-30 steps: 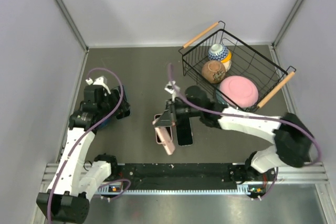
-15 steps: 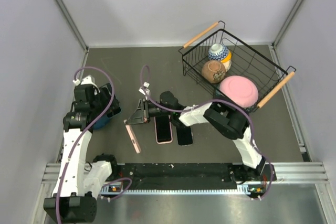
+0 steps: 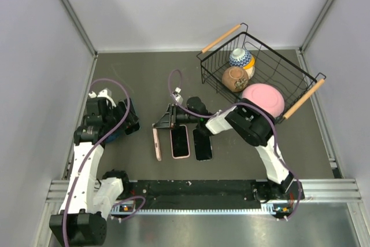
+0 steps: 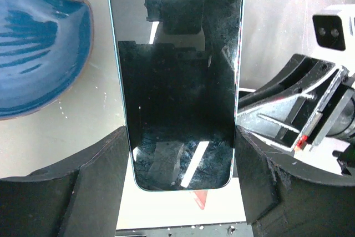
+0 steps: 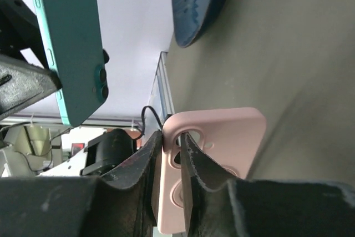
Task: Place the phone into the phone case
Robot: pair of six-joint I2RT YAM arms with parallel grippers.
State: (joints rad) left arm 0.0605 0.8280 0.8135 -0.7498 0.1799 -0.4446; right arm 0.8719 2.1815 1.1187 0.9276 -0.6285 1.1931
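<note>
The left gripper point(image 4: 180, 159) clamps the phone point(image 4: 177, 76) across its width. Its jaws are wide and tight on both long edges, with the screen toward its own camera and the teal back and lenses turned toward the right arm. The right gripper point(image 5: 172, 140) pinches the pink case point(image 5: 222, 142) by the wall at its camera cut-out, jaws nearly together. From above, the case shows edge-on, its long axis running toward the near edge, just left of a cased phone point(image 3: 180, 141) lying flat. The left gripper sits farther left, near but apart. Joining them likely depends on lining up both long axes and turning the case's hollow toward the phone's back. I cannot tell which way that hollow faces.
</note>
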